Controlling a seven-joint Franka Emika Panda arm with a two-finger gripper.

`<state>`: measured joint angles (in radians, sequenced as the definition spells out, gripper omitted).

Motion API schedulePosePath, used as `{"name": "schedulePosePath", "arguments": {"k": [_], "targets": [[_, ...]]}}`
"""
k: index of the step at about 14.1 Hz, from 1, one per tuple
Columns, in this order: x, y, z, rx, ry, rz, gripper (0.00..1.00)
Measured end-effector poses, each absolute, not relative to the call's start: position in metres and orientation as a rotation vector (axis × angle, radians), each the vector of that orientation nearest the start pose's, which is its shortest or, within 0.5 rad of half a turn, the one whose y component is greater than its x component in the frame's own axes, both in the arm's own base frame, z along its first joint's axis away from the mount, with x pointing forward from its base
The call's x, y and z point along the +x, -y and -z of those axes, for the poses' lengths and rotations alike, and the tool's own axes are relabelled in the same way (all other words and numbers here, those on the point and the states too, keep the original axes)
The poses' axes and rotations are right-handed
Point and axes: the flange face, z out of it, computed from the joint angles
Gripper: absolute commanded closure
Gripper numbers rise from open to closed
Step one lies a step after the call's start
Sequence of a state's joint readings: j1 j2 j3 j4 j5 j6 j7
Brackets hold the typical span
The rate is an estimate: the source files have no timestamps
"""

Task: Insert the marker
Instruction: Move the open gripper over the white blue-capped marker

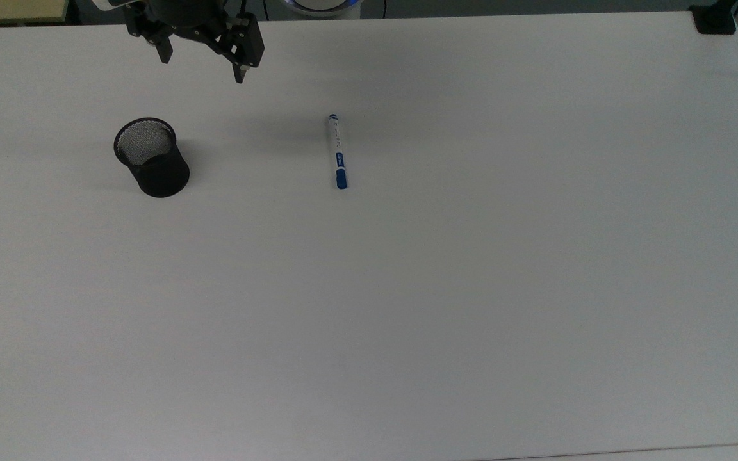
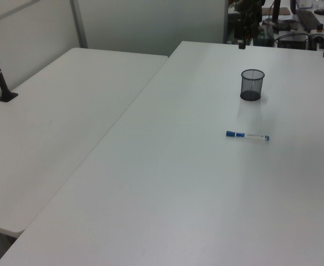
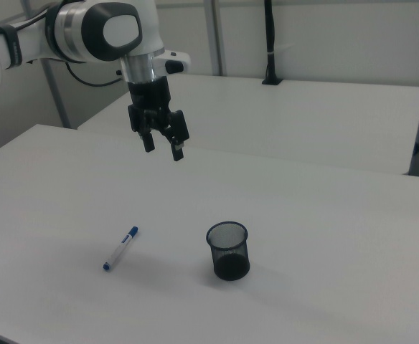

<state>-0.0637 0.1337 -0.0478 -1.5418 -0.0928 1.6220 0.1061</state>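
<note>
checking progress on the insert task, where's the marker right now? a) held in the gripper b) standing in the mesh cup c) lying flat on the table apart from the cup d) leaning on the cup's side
c: the marker lies flat on the table, well apart from the black mesh cup, and the open gripper hangs above the table holding nothing.

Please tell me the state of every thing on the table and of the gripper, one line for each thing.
marker: lying flat on the white table, cap on, not held, apart from the cup.
black mesh cup: standing upright, mouth open, nothing visible inside.
gripper: open, holding nothing, up in the air above the table.
</note>
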Motion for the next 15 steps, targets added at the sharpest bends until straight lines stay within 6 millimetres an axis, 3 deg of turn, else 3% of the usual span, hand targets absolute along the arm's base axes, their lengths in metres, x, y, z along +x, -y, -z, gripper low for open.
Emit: {"name": "schedulePosePath", "arguments": {"k": [2,5,15], "targets": [[0.593,0.077,-0.567,-3.206,-0.360,-0.074,0.00],[0.591,0.107,-0.568,-3.145,-0.454,-0.026,0.00],[0.592,0.106,-0.568,-3.140,-0.454,-0.027,0.00]]}}
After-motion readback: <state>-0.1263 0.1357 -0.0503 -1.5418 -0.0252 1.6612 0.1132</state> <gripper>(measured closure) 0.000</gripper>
